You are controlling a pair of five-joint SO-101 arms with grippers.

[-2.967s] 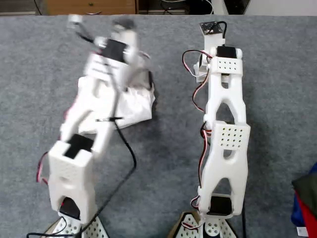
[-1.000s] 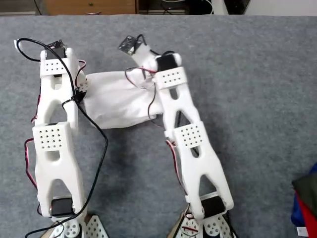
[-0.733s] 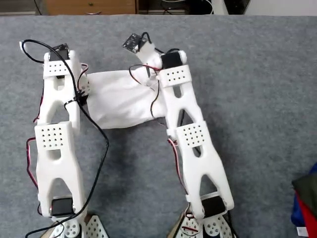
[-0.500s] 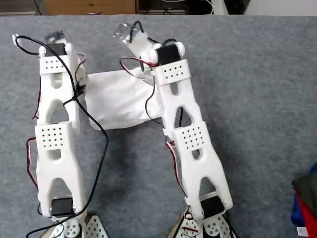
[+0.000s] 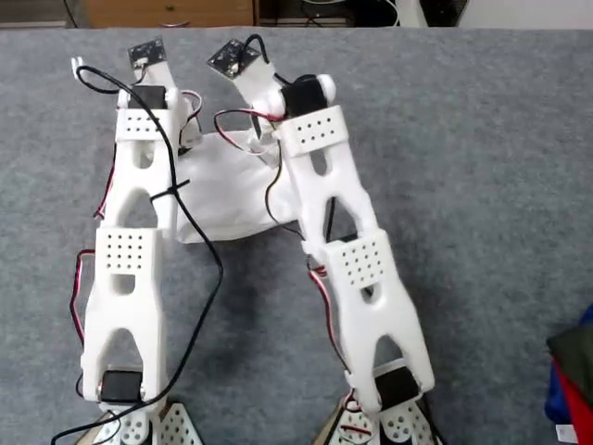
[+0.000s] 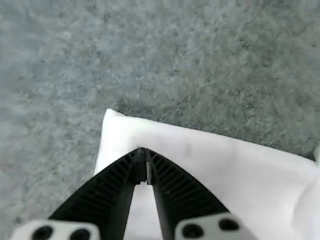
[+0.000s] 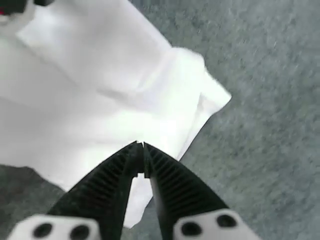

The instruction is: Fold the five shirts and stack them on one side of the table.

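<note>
Pinching white shirt [image 5: 227,190], apparently: left end effector [image 6: 141,172]; right end effector [image 7: 140,160] shut but empty, above it; high view adds coloured pile [image 5: 574,375] rightward.

Grey felt-like cover [image 5: 482,185] spread over the whole table, with a wooden drawer front [image 5: 171,13] beyond the far edge at the left, what may be dark cables [image 5: 324,9] in the shadowed gap further right, and a pale surface [image 5: 519,11] at the far right.
</note>
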